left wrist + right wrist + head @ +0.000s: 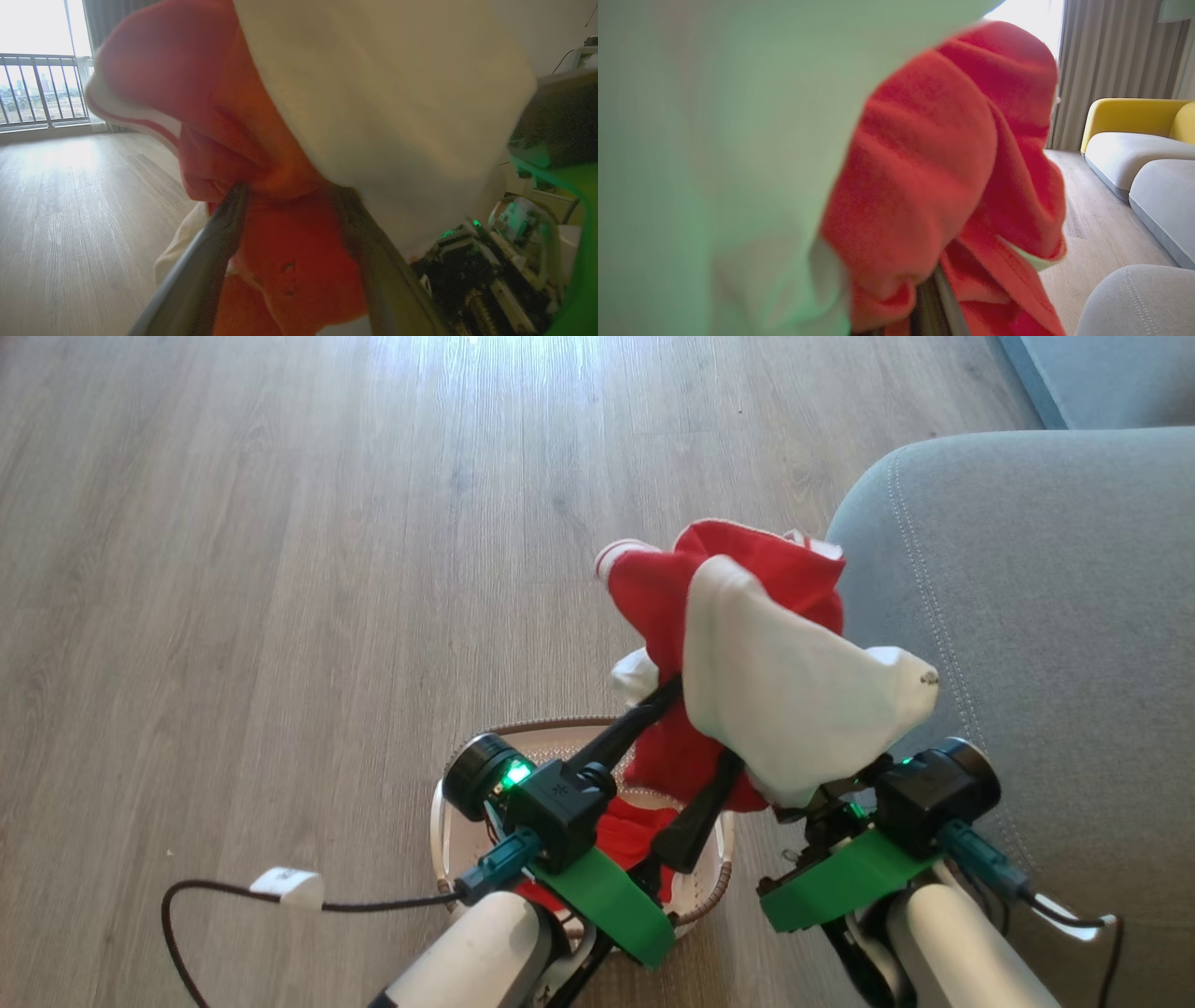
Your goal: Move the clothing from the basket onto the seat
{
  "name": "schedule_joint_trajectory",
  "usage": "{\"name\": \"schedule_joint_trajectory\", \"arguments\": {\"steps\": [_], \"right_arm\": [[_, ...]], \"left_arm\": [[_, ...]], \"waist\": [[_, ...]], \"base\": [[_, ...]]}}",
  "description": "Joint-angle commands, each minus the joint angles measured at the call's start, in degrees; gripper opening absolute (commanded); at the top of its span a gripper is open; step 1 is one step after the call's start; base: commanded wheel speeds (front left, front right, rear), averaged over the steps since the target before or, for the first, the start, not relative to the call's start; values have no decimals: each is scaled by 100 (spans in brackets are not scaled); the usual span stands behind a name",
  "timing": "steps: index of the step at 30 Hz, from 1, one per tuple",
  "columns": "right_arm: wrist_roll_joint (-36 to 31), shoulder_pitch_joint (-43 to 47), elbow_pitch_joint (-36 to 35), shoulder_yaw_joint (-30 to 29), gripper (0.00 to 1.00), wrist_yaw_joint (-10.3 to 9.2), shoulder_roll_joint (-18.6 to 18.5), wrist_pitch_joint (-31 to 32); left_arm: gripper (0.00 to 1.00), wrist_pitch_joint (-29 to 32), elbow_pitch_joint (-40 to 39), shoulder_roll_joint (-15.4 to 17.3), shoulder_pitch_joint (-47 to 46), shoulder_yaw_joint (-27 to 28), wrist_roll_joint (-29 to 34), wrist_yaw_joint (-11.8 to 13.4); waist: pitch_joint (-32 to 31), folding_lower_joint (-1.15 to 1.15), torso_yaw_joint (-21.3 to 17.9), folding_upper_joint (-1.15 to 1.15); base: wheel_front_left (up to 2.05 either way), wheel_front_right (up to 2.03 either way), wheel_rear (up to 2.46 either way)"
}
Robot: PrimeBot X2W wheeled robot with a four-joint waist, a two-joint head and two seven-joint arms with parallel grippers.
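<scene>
A red and white piece of clothing point(747, 644) hangs bunched above the basket point(446, 821), close to the grey seat point(1027, 616) on the right. My left gripper point(705, 723) is open, its two dark fingers point(224, 224) spread on either side of the red fabric point(289, 242). My right gripper point(931, 294) is shut on the clothing; in the head view the white panel hides its fingers. More red clothing point(630, 831) lies in the basket under my left wrist.
Wooden floor point(327, 569) stretches ahead and to the left. A black cable with a white label point(289, 887) lies left of the basket. Another grey cushion and a yellow sofa point(1129, 116) stand further along on the right.
</scene>
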Motion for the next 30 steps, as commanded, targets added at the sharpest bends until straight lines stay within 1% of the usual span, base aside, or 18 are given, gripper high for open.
{"name": "schedule_joint_trajectory", "arguments": {"steps": [1,8,15,30], "right_arm": [[-23,-161,-262,38,0,40,95,-56],[-51,-143,-356,-343,0,40,144,-56],[-35,-165,-329,-689,0,40,161,-56],[122,-271,-460,-1665,0,40,116,-56]], "left_arm": [[100,-24,-146,4,-216,189,-10,38],[100,-24,-76,4,-159,374,70,78],[100,-24,32,4,-107,535,161,62],[100,-24,339,4,140,829,496,-13]], "waist": [[-7,0,4,0],[-16,0,26,0],[1,0,61,0],[58,0,29,0]], "base": [[0,0,0],[0,0,0],[0,0,0],[0,0,0]]}}
